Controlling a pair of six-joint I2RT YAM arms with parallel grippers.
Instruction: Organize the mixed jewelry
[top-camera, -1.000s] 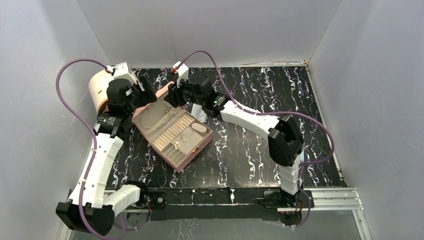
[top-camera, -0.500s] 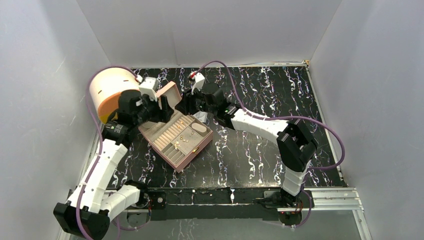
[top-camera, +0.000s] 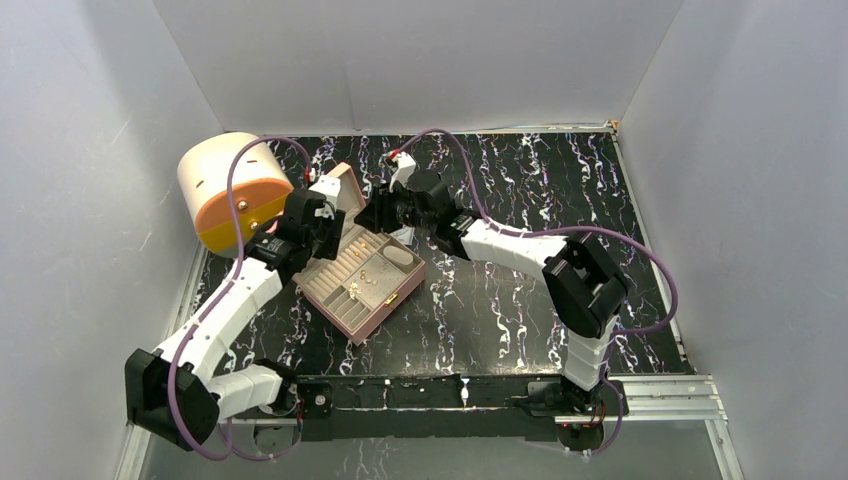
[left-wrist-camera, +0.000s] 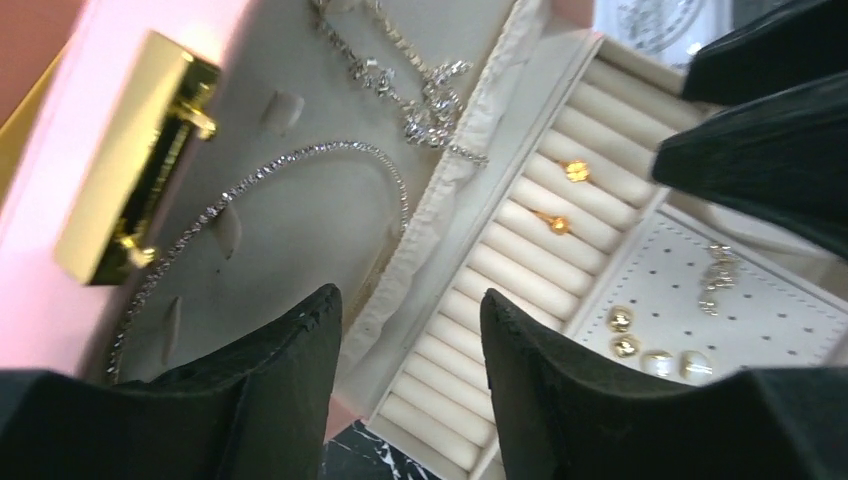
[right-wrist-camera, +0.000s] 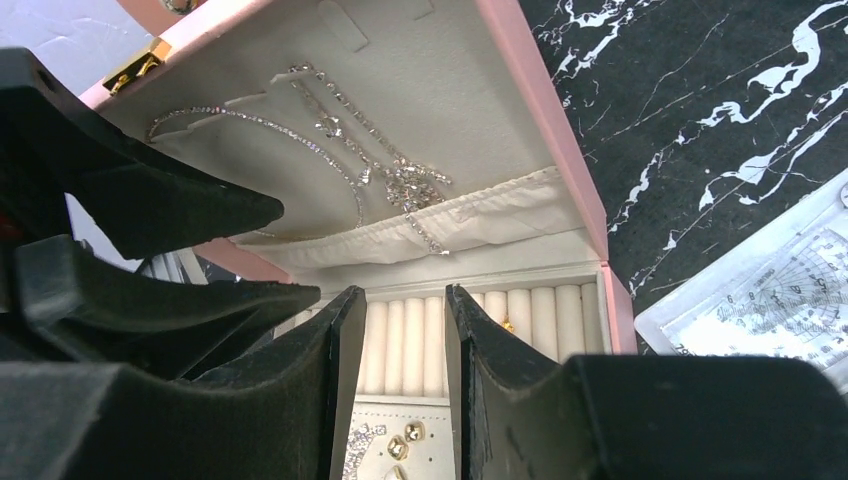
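Gold studs (left-wrist-camera: 622, 320), just beyond left gripper (left-wrist-camera: 408, 300); chains (left-wrist-camera: 400, 85) seemingly pinned in lid (left-wrist-camera: 300, 215)

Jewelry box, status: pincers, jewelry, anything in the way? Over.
Left pincer and right pincer open, empty, at the wide-open lid. Chains in lid, gold studs on tray. Nothing blocking seen.

**Soft lining, shiny bits**

The jewelry box (top-camera: 390, 308) looks like smooth pink leatherette, lined in matt cream cloth. Its clasp (left-wrist-camera: 135, 170) is polished gold metal. The chains (left-wrist-camera: 425, 95) sparkle silvery and the studs (left-wrist-camera: 621, 318) gleam gold. The fingers (left-wrist-camera: 285, 385) on the left end effector (left-wrist-camera: 410, 305) are matt black and slightly grainy. The worktop (top-camera: 520, 300) is glossy black, marble-look.
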